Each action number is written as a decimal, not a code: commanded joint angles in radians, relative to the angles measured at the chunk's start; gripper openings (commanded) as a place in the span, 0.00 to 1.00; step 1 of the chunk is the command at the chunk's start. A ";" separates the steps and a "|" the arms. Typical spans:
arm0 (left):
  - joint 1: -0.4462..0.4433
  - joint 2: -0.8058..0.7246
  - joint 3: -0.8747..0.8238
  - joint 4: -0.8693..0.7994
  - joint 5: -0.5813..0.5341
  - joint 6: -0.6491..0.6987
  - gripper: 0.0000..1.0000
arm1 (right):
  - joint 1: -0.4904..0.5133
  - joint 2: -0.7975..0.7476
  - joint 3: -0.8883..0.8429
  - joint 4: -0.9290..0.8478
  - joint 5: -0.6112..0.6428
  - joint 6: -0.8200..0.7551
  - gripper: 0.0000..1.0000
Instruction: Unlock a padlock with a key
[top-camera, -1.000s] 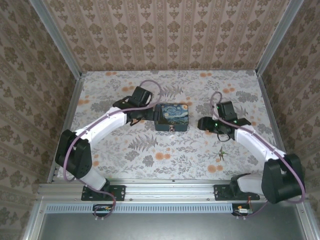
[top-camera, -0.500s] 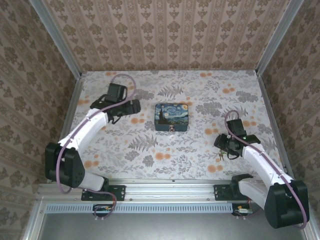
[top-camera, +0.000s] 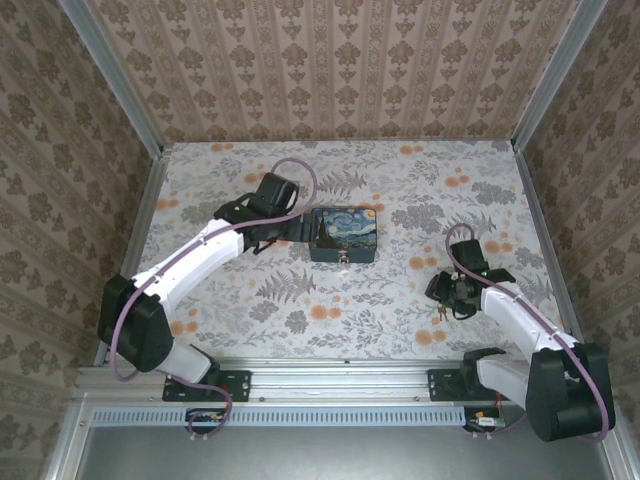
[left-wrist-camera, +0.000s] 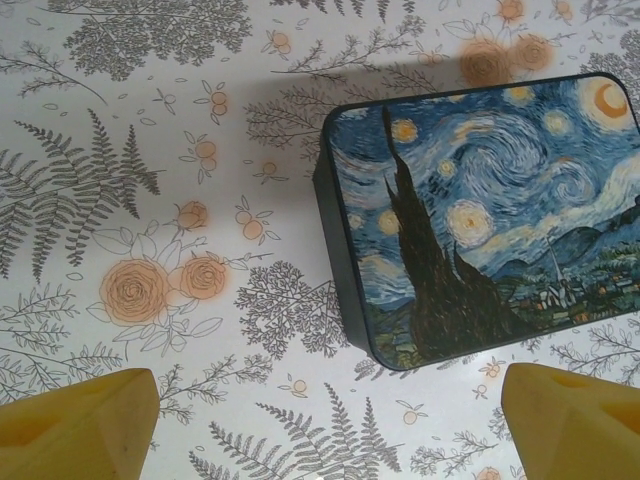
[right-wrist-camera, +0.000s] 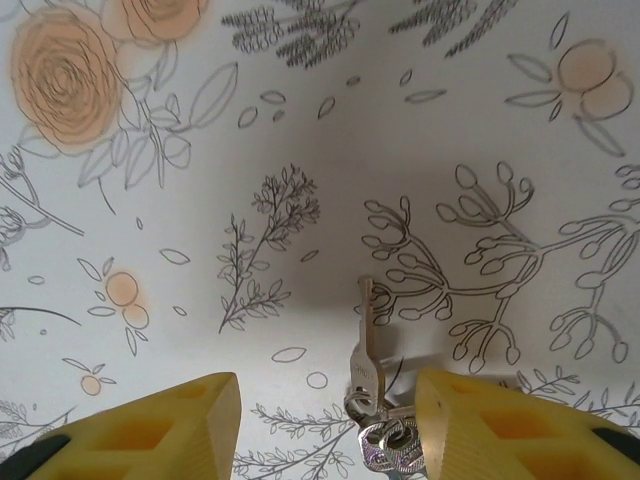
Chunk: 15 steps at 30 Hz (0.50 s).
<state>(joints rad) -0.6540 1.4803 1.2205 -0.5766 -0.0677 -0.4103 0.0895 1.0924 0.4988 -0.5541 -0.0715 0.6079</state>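
Key (right-wrist-camera: 365, 335) flat on the floral table (right-wrist-camera: 200, 200), lying between the two yellow fingers (right-wrist-camera: 150, 425) of the right gripper (right-wrist-camera: 325, 430), blade pointing away past the fingertips, ring (right-wrist-camera: 385, 440) end back toward the wrist. Ring just beside the inner face of one finger; touching or not, impossible to tell. Fingers apart with a clear gap, low over the table, pinching nothing. Left gripper (left-wrist-camera: 325, 430) spread wide, holding nothing, its yellow fingertips at either side of a bare stretch of table. Blue box (left-wrist-camera: 480, 220) with the swirly night-sky lid just ahead of those fingertips and set toward one of them, its rounded corner nearest, not touched. Small silver-coloured padlock (top-camera: 345, 261) at the middle of the box's edge nearest the arm bases, off to one side of the left fingers, well apart from the right ones, too small for any detail. Key well apart from it, on the table by the right fingertips.
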 joint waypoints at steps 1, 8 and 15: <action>-0.008 -0.009 0.029 -0.005 -0.005 0.005 0.91 | -0.002 0.020 -0.017 -0.003 -0.061 0.025 0.51; -0.007 -0.013 0.026 -0.005 -0.014 0.010 0.91 | 0.014 -0.053 -0.017 -0.067 -0.080 0.067 0.50; -0.013 0.005 0.052 -0.010 0.020 0.031 0.90 | 0.018 -0.024 0.010 -0.062 -0.033 0.047 0.47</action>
<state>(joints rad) -0.6605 1.4803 1.2324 -0.5770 -0.0654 -0.4061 0.1013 1.0641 0.4938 -0.5846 -0.1295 0.6540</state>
